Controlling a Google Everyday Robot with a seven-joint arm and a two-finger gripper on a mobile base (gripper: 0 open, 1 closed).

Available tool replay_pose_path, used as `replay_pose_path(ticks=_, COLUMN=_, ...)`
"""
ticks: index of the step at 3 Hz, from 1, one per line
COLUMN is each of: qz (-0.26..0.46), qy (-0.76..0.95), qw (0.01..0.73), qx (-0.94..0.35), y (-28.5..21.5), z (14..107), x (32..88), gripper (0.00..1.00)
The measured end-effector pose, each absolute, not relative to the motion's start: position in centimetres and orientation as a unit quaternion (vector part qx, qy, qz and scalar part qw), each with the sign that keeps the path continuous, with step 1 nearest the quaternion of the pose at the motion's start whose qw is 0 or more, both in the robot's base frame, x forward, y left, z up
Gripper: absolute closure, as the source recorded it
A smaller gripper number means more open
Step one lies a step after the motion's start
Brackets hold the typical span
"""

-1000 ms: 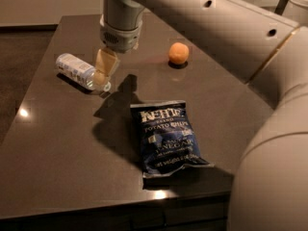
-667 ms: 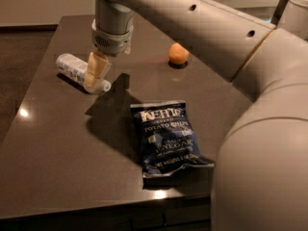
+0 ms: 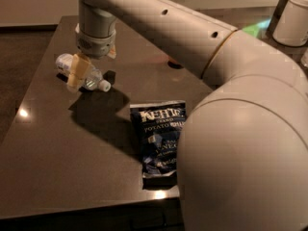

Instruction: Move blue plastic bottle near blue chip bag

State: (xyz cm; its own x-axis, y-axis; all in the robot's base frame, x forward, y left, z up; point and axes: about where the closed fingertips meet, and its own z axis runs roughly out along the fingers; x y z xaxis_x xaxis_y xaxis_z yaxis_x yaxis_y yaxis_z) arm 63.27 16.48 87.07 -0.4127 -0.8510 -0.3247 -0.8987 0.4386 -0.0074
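The blue plastic bottle (image 3: pixel 85 73) lies on its side at the back left of the dark table (image 3: pixel 57 167), white cap pointing right and toward me. My gripper (image 3: pixel 91 80) hangs down at a slight tilt over it and is open, one tan finger (image 3: pixel 76 72) in front of the bottle's body and the other behind it. The bottle rests on the table. The blue chip bag (image 3: pixel 159 138) lies flat near the table's front edge, to the right of and nearer than the bottle, well apart from it.
My arm's large pale links (image 3: pixel 240 143) fill the right side and hide the table's right part. The table's left edge and front edge are close to the bottle and bag. A white container (image 3: pixel 296 13) stands on the table at the top right.
My gripper has moved left and down onto the bottle, its fingers now on either side of it. The orange fruit seen earlier is now hidden behind my arm. The bottle and bag have not moved.
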Motion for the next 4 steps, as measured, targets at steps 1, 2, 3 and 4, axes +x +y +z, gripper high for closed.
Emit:
replay_pose_path(ticks=1, qz=0.088, qy=0.835, qw=0.136, qx=-0.526, y=18.4, z=86.4, x=63.5, gripper=0.0)
replay_pose_path(ticks=2, qz=0.086, qy=0.837, qw=0.125, qx=-0.526, y=19.6, z=85.4, x=64.0, gripper=0.0)
replay_pose_path(ticks=3, qz=0.082, qy=0.837, qw=0.122, qx=-0.527, y=20.0, z=85.4, x=64.1, gripper=0.18)
replay_pose_path(ticks=4, qz=0.078, qy=0.838, qw=0.124, qx=-0.526, y=19.9, z=85.8, x=64.0, gripper=0.42)
